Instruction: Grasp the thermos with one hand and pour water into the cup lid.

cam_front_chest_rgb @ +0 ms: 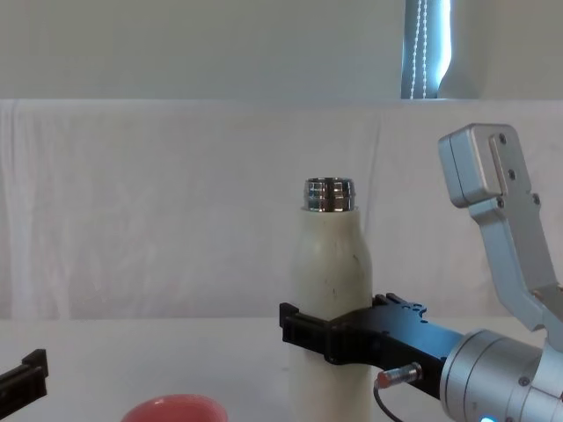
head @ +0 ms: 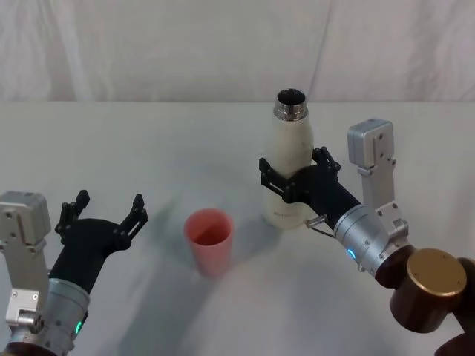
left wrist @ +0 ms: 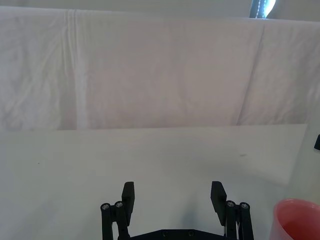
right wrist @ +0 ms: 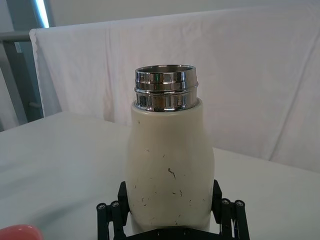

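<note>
Standing one thermos (head: 290,167), one cup lid (head: 209,240)

Setting: a staged robot test bench of the laboratory type. The white table (head: 133,148) has a plain, smooth top. Directly behind the table, a white draped sheet (cam_front_chest_rgb: 176,202) screens off the room. Above the sheet, a bare pale wall (cam_front_chest_rgb: 202,48) and a bright vertical window strip (cam_front_chest_rgb: 427,48) are visible.
</note>
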Controlling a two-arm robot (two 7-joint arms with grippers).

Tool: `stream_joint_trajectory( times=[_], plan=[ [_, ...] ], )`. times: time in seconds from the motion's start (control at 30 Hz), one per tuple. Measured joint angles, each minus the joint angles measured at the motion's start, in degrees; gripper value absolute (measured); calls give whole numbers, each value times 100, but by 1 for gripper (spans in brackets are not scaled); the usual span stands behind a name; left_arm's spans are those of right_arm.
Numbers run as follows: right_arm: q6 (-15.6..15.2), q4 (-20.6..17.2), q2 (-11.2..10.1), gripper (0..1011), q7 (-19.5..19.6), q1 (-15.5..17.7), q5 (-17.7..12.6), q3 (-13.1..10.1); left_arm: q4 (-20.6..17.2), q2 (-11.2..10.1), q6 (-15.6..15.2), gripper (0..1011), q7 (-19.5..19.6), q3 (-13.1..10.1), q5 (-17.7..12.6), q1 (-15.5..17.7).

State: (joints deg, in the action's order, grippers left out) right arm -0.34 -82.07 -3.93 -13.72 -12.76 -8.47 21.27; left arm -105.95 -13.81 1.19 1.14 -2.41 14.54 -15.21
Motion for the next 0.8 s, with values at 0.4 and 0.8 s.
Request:
stream_joint_trajectory(
  times=[0.4,0.8],
  plan=[
    [-13,44,8,960,0,-10,-78,-18,0,0,0,1001,0,0,0,0],
    [-95,59,-10,960,0,-69,-88,24,0,0,0,1001,1,0,0,0]
  ],
)
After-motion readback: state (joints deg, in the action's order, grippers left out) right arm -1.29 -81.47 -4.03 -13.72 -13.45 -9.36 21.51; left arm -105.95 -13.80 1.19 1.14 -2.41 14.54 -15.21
